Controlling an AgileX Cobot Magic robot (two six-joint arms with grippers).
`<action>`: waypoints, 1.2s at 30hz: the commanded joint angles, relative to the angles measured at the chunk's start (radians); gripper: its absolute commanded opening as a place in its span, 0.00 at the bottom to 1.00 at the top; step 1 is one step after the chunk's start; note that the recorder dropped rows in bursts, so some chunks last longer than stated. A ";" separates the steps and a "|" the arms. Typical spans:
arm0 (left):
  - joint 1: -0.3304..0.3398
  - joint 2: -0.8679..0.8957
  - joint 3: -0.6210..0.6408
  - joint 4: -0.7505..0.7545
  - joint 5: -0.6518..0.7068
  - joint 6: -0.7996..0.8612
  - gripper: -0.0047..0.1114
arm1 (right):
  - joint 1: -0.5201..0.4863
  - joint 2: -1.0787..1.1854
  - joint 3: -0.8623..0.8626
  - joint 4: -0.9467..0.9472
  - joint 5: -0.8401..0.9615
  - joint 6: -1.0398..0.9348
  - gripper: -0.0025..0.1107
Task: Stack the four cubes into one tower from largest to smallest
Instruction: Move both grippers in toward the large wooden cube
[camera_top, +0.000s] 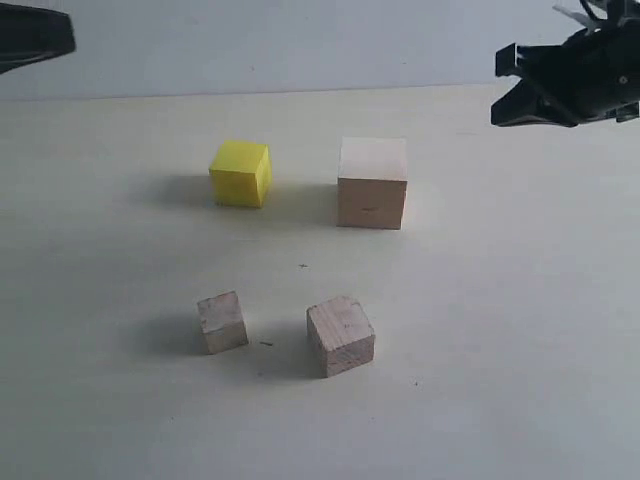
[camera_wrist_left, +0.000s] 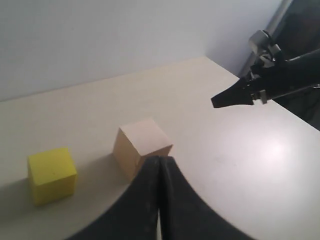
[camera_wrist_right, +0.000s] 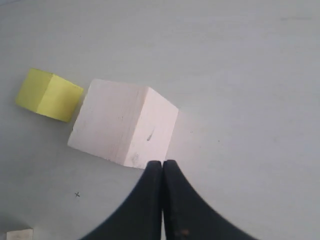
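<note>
Cubes: pale cube (camera_top: 372, 183), yellow cube (camera_top: 240, 173), mid grey cube (camera_top: 340, 335) and small grey cube (camera_top: 221, 322) stand apart; tower unstarted.
Left gripper (camera_wrist_left: 159, 162): pinched together, empty, held clear.
Right gripper (camera_wrist_right: 162, 167): pinched together, empty, near pale cube, the likely base.

- I see a pale cream bench (camera_top: 500, 330) with each block on it sitting separately.
- Toward the far edge: yellow cube (camera_top: 240, 173), with the largest pale cube (camera_top: 372, 183) near it.
- Toward the near edge: smallest greyish cube (camera_top: 222, 322) and mid greyish cube (camera_top: 340, 335).
</note>
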 joint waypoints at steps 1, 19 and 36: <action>-0.007 0.129 -0.061 0.011 -0.065 -0.014 0.04 | 0.000 0.039 -0.015 0.010 0.014 -0.007 0.02; -0.007 0.343 -0.066 -0.040 -0.003 0.040 0.04 | 0.000 0.049 -0.019 0.026 -0.009 -0.007 0.02; -0.007 0.377 -0.066 -0.029 -0.019 -0.019 0.04 | 0.000 0.306 -0.255 0.059 -0.047 -0.014 0.02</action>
